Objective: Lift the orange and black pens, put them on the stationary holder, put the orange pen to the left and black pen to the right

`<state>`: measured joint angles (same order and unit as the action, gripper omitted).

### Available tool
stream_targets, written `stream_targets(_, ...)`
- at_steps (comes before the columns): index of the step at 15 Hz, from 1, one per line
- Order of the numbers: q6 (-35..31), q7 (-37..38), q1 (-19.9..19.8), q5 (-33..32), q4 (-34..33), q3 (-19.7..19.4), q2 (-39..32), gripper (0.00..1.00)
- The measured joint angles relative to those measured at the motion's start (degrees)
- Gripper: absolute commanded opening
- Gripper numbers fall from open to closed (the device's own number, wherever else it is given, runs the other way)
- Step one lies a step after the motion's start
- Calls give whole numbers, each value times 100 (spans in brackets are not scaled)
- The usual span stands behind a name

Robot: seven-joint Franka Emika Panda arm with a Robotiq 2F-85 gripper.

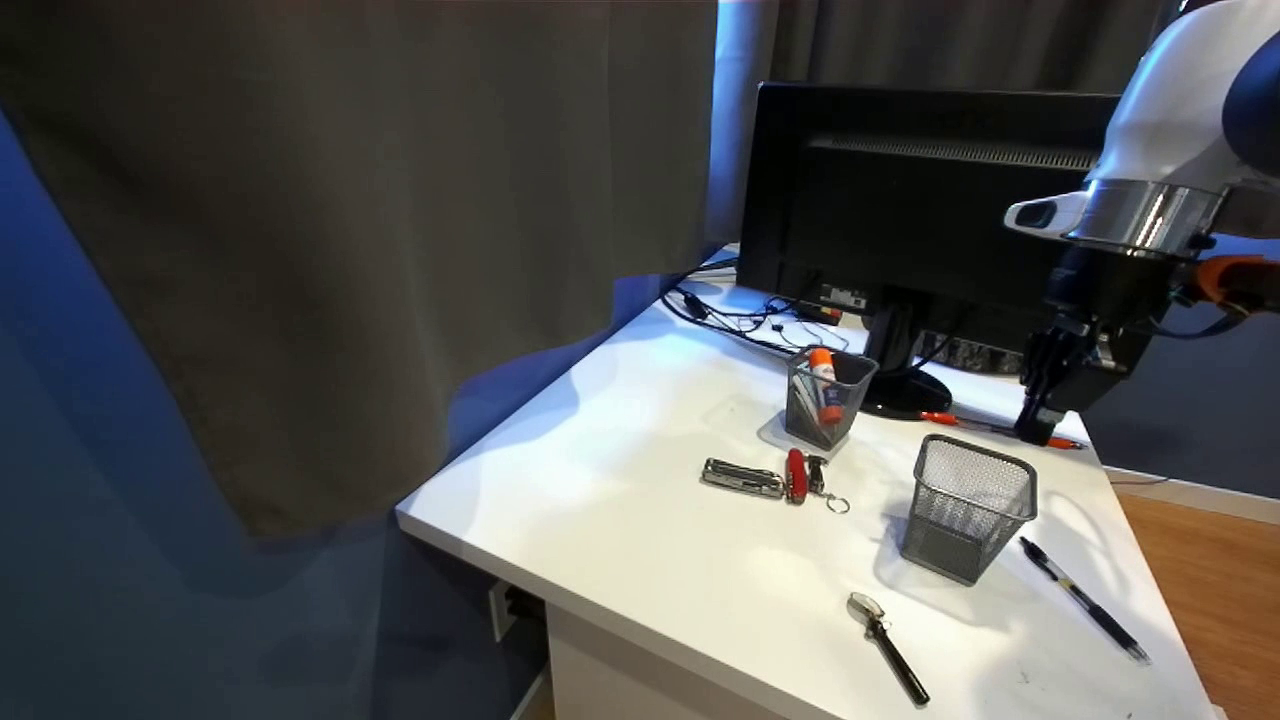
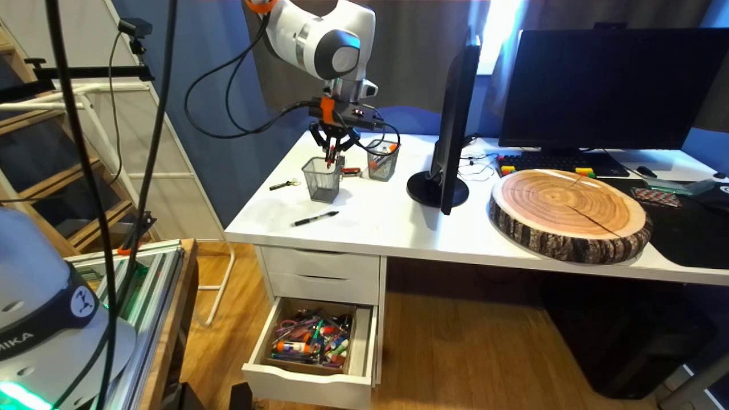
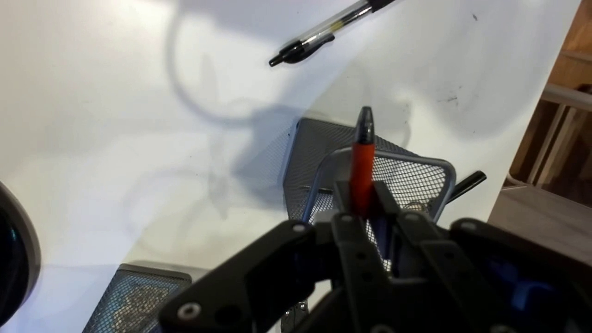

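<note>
Gripper (image 3: 363, 199) grasps one orange-red pen (image 3: 363, 169) above grey wire-mesh box (image 1: 955, 545) (I count two); one clear-barrelled black pen (image 1: 1082, 600) near open white desktop's (image 1: 620, 520) edge.

one orange pen (image 3: 363, 166) and one black pen (image 1: 1092, 608) that i can pick out for sure, so two total. mesh holders (image 1: 955, 545)? two of those, easy. one robot arm (image 1: 1175, 120), one gripper (image 3: 362, 192). one orange-capped tube (image 1: 822, 365), plus some paler sticks (image 1: 804, 390) beside it that i honestly can't count. loose small stuff is one silver tool (image 1: 742, 478), one red item (image 1: 796, 476) and one black-handled thing (image 1: 895, 655). bigger stuff: two monitors (image 2: 612, 88), one wood slab (image 2: 572, 196), one keyboard (image 2: 547, 160), three drawers (image 2: 319, 262). the clutter (image 2: 316, 341) in the bottom drawer (image 2: 310, 388) is way too jumbled to put a number on.
</note>
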<state>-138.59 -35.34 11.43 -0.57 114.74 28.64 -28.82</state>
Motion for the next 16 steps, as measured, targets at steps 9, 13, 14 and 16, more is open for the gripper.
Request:
stream_targets(9, -1, 114, 100, 8, 30, -44, -24, 6)
stream_targets(13, -1, 266, 136, 11, 22, -68, -68, 6)
stream_targets(14, -1, 287, 144, 14, 15, -70, -84, 6)
stream_targets(16, -3, 313, 151, 20, 3, -70, -109, 6)
